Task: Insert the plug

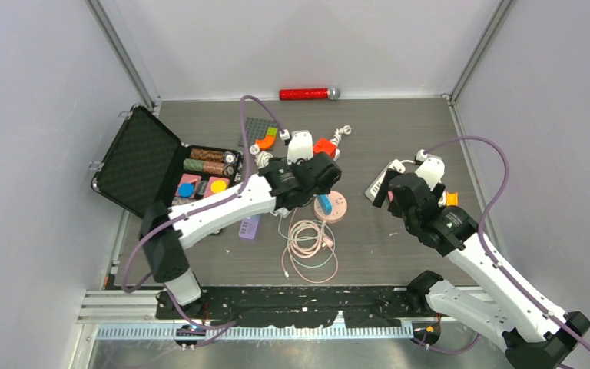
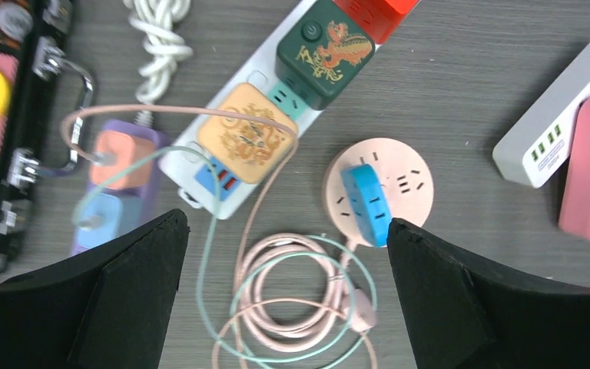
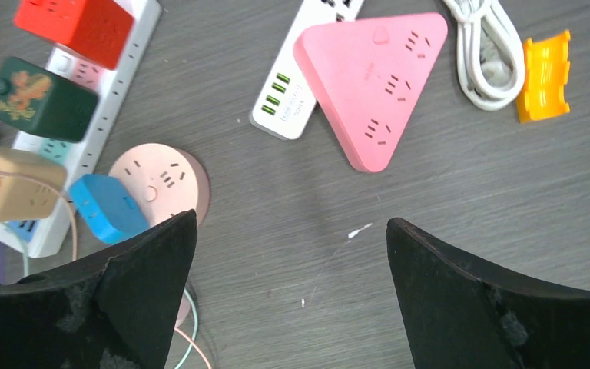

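A blue plug (image 2: 369,201) sits on the left part of a round pink socket (image 2: 407,181); I cannot tell whether its pins are seated. Both also show in the right wrist view, the plug (image 3: 107,207) and the socket (image 3: 165,181). My left gripper (image 2: 288,254) is open and empty, hovering over a white power strip, with the blue plug by its right finger. My right gripper (image 3: 292,254) is open and empty over a pink triangular socket, right of the round socket. In the top view the left gripper (image 1: 316,184) is above the socket (image 1: 339,207), and the right gripper (image 1: 399,196) is apart from it.
A white power strip (image 2: 257,73) carries tan, green and red adapters. A pink triangular socket (image 3: 369,77) lies on a white USB strip (image 3: 292,96). A purple strip (image 2: 123,184) holds two chargers. An open black case (image 1: 134,161) stands at the left, and a red microphone (image 1: 307,94) lies at the back.
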You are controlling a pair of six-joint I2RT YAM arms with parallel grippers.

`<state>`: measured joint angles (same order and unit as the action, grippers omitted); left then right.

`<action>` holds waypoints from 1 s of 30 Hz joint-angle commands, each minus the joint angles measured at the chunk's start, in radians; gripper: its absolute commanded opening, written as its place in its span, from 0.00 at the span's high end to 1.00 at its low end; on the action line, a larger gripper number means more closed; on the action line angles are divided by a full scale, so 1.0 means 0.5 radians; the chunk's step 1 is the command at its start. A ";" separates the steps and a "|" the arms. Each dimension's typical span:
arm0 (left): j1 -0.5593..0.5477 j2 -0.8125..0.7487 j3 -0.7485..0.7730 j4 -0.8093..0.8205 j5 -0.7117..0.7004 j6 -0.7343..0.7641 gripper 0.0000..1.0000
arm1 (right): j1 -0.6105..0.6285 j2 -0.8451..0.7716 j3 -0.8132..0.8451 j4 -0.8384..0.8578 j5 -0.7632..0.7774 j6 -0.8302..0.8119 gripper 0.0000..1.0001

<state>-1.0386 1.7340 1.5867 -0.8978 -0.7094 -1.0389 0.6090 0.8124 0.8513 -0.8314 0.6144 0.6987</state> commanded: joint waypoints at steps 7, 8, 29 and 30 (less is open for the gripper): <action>0.006 -0.875 -0.830 0.546 -0.194 0.859 0.00 | -0.016 -0.148 0.244 0.075 0.141 -0.325 0.02; 0.009 -0.972 -0.910 0.569 -0.183 0.918 0.00 | -0.019 -0.162 0.245 0.078 0.183 -0.329 0.02; 0.008 -2.839 -1.222 -0.093 -0.219 1.183 0.00 | -0.028 -0.865 0.706 -0.147 0.562 -0.811 0.05; 0.009 -2.912 -1.231 -0.074 -0.208 1.185 0.00 | -0.028 -0.952 0.704 -0.126 0.570 -0.842 0.05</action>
<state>-1.0382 0.3679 0.9630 -0.9043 -0.7883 -0.4808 0.5987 0.4389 1.1763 -0.9173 0.8165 0.3885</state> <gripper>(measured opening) 0.994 0.958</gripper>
